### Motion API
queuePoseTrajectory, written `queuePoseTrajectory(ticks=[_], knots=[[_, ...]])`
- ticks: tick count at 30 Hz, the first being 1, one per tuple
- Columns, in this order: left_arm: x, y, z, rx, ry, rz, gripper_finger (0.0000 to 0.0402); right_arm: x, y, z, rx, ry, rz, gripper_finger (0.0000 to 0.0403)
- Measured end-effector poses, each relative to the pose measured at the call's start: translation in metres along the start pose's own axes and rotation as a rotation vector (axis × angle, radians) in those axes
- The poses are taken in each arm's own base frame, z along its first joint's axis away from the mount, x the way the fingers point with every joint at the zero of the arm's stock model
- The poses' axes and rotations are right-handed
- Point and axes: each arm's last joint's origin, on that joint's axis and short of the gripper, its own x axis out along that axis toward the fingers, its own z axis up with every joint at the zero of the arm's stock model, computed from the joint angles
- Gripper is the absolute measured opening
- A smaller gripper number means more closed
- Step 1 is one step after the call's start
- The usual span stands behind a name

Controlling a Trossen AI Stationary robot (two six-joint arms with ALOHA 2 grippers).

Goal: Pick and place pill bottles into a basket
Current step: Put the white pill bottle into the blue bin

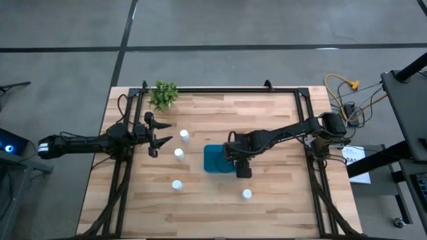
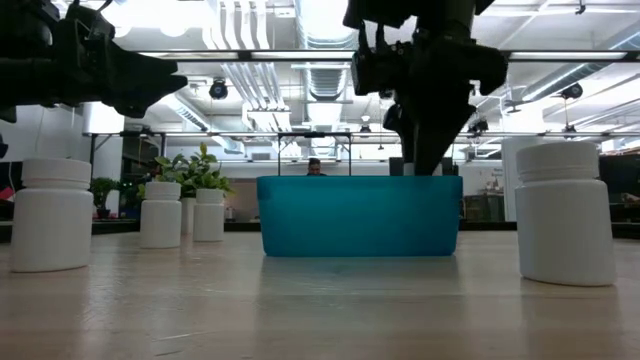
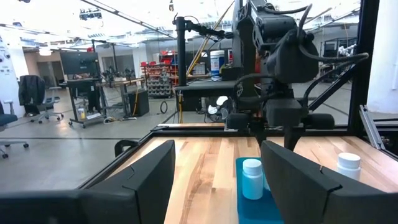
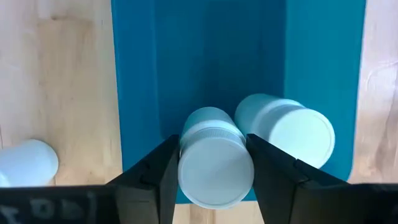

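Right gripper (image 4: 213,177) is over the teal basket (image 1: 215,159) near the middle of the wooden surface (image 1: 280,207), its fingers (image 4: 152,177) clenched on a white pill bottle (image 4: 214,163) held inside the basket's outline. A second bottle (image 4: 291,129) stands on the basket floor, touching the held one (cap facing the wrist camera).

Four bottles stand upright on the bare wood. Taking the basket as the clock's centre in the overhead view: one (image 1: 184,135) at about 10 o'clock, one (image 1: 179,154) just beside the basket at 9 o'clock, one (image 1: 177,185) at 8 o'clock, and one (image 1: 247,194) at 5 o'clock, near the right gripper.

Left gripper (image 1: 162,137) hangs above the surface out at 9 to 10 o'clock, near the first bottle but apart from it, fingers (image 3: 146,177) spread wide and holding nothing.

From table height the basket's wall (image 2: 360,215) sits square on the wood, the right arm coming down behind its rim. A small green plant (image 1: 163,95) sits in the far corner at 11 o'clock.
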Motion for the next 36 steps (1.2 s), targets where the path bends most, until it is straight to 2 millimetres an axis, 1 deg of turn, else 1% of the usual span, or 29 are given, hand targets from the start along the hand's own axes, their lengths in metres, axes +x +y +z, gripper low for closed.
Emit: queuePoseTrajectory(ticks=[4, 14, 19, 27, 36], knots=[[0.0, 0.0, 0.0, 0.0, 0.0, 0.0, 0.0222, 0.0032, -0.0003, -0.0025, -0.006, 0.008, -0.001, 0.0148], [0.0, 0.0, 0.0, 0.0, 0.0, 0.0, 0.0222, 0.0034, 0.0001, 0.0001, -0.028, -0.02, 0.004, 0.0148], [0.0, 0.0, 0.0, 0.0, 0.0, 0.0, 0.0222, 0.0035, 0.0, -0.0005, -0.043, -0.013, 0.004, 0.0168], [0.0, 0.0, 0.0, 0.0, 0.0, 0.0, 0.0222, 0.0033, 0.0006, -0.0023, -0.054, 0.007, 0.03, 0.0166], [0.0, 0.0, -0.0001, 0.0, 0.001, 0.0, 0.0222, 0.0033, 0.0006, -0.0025, -0.016, 0.01, 0.03, 0.02]])
